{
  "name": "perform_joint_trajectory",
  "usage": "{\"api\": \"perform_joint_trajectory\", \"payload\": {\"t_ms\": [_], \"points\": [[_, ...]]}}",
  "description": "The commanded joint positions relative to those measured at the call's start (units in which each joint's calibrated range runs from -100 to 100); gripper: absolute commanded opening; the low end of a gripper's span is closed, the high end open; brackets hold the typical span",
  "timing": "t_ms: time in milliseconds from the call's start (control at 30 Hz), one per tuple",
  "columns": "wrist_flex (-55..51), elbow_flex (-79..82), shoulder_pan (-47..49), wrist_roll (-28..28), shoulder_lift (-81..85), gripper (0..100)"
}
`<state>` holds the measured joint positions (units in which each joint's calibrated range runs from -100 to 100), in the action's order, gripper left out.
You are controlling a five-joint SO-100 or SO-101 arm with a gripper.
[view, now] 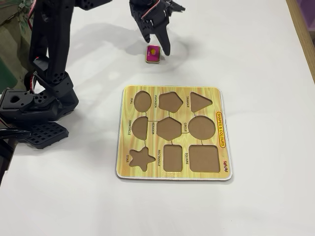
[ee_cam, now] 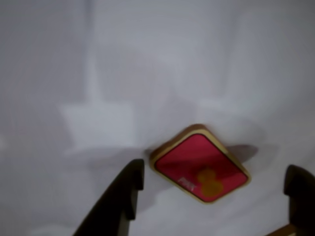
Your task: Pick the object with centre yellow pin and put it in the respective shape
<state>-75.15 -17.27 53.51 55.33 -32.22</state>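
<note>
**Open claw above the pink piece, board empty**

The pink piece [view: 153, 54] lies flat on the white table [view: 256, 59], well apart from the puzzle board [view: 220, 129] and beyond its top edge in the fixed view. Its small yellow knob [view: 153, 50] shows near the middle. In the wrist view the piece [ee_cam: 194, 160] sits turned like a diamond, with a pale wooden rim, faint white lettering and the knob [ee_cam: 210, 181] blurred into an orange-yellow blob.

The claw [view: 157, 45] hangs over the piece with its jaws spread and nothing gripped between them. In the fixed view one dark finger [view: 166, 45] points down just right of the piece and the other [view: 146, 35] stands at its upper left. In the wrist view the fingers rise from the bottom edge, one [ee_cam: 129, 184] left of the piece and one [ee_cam: 298, 189] at the far right, the piece lying between them nearer the left one. Whether a fingertip touches the piece or the table cannot be told.

The board lies flat, yellow wood grain with nine brown cutouts, all unfilled. The rectangle cutout [view: 173, 158] is in the bottom row, between the star [view: 141, 158] and the wider square [view: 204, 158]. The arm's black base [view: 37, 105] stands left of the board.
</note>
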Motion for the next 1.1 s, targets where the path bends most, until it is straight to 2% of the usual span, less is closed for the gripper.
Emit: {"api": "perform_joint_trajectory", "payload": {"t_ms": [0, 200, 633, 1067], "points": [[-0.22, -1.53, -0.19, -0.15, 1.67, 31], [-4.54, -1.53, -1.16, -0.1, 1.92, 31], [-3.76, -1.53, -5.46, -0.2, 2.01, 31], [-3.67, -2.52, -5.56, -0.15, 1.34, 31]]}}
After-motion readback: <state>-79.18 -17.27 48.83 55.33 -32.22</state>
